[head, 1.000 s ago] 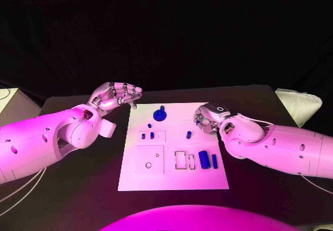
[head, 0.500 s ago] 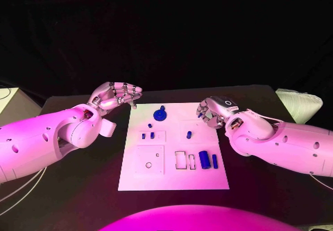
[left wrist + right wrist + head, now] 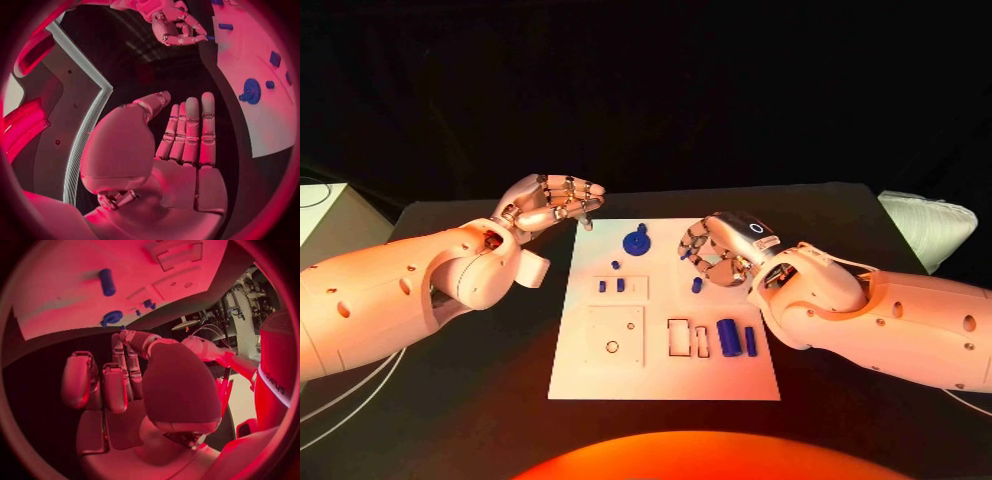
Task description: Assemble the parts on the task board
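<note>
The right hand (image 3: 718, 250) hovers over the right half of the task board (image 3: 668, 375), palm down with its fingers curled loosely downward; a small blue piece is pinched between them, and the right wrist view shows it at the tips of its thumb and fingers (image 3: 115, 385). Just under its fingertips, in the head view, a small blue peg (image 3: 697, 285) stands on the board. The left hand (image 3: 555, 200) hangs above the tabletop (image 3: 473, 400) just beyond the board's far left corner, its fingers bent inward at the tips and holding nothing; in the left wrist view its fingers (image 3: 187, 132) reach out straight and close together over the dark surface beside the board's edge. The white board lies in the middle of the black tabletop, between the two arms. At its far edge sits a blue gear (image 3: 636, 243) with a small knob beside it. Nearer the left arm two short blue pins (image 3: 610, 286) stand in a small raised plate, and below that lies a square plate (image 3: 615, 335) with a round hole. On the board's near right part a blue cylinder (image 3: 728, 335) lies beside a slimmer blue bar (image 3: 750, 340), next to two empty rectangular slots (image 3: 678, 337).
</note>
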You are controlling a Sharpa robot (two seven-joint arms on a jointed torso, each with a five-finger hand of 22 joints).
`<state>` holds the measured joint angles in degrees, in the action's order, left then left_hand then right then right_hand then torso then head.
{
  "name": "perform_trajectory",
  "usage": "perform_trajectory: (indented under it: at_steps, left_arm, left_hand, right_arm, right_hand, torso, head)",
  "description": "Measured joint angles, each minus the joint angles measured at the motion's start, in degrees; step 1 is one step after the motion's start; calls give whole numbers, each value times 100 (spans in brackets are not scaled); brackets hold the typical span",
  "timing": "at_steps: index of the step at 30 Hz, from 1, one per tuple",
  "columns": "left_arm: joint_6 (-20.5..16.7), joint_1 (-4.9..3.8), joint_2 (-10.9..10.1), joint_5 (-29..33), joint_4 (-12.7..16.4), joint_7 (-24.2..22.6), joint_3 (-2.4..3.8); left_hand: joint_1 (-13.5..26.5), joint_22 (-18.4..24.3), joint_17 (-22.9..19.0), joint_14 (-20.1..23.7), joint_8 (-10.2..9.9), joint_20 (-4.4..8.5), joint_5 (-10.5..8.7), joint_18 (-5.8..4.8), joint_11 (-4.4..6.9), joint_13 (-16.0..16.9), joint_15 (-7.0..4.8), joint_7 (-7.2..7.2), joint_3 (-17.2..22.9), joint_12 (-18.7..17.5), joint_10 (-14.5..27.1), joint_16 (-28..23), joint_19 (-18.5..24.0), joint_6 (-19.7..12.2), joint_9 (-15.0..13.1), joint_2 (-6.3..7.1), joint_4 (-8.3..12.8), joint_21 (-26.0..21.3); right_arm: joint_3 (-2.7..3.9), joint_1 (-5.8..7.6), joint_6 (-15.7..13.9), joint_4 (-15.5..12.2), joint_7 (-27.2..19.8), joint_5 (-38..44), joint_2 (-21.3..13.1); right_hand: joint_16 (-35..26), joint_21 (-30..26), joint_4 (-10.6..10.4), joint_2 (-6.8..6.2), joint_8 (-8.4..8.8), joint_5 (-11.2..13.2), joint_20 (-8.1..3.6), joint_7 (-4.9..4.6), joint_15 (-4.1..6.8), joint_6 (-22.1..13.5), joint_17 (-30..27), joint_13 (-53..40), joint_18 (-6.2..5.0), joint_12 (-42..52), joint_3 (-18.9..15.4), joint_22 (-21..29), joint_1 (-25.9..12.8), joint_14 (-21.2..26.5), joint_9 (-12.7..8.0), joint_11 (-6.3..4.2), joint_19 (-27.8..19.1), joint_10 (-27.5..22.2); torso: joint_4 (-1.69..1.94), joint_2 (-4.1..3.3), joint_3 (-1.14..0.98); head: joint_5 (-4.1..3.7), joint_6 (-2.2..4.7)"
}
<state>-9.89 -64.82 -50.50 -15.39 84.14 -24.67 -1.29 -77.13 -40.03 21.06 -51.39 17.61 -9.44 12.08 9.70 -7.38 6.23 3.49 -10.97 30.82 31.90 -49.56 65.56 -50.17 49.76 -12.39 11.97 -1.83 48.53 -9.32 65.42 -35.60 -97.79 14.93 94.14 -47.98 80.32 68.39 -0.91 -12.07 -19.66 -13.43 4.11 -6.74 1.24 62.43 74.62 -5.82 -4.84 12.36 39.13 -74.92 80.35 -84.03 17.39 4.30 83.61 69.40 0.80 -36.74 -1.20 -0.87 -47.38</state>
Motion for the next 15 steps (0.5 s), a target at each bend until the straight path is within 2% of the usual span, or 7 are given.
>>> perform_trajectory:
  at_steps: [3,7,15]
  left_arm:
    - [-8,0,18,3,25,-6,0]
    - [-22,0,61,14,35,-20,0]
    - [-31,0,152,45,22,-28,0]
  left_hand:
    - [0,0,0,0,0,0,0,0,0,0,0,12,0,0,0,0,0,-13,0,0,0,0]
    - [-28,6,-6,0,0,0,0,0,0,0,0,12,0,0,0,0,0,-13,0,-28,0,0]
    - [-28,6,-5,0,0,0,0,0,-20,-5,0,13,0,0,20,0,0,-12,0,-28,0,0]
  right_arm:
    - [-27,-60,-9,-73,-101,-2,127]
    - [-54,-187,0,-113,-223,55,320]
    - [-108,-364,161,4,-340,190,672]
  right_hand:
    - [0,0,0,0,1,0,0,1,0,0,-2,1,0,-1,0,0,0,0,1,-14,0,20]
    - [0,0,0,-1,6,0,0,2,0,0,-13,1,0,-1,0,0,1,0,0,-12,0,22]
    - [0,0,-1,-1,9,34,0,12,0,-8,-25,23,0,-1,-1,1,1,0,3,-25,0,53]
  torso:
    - [0,4,4]
    - [-1,7,7]
    - [3,7,12]
  head:
    - [73,0]
    - [171,-40]
    - [367,-123]
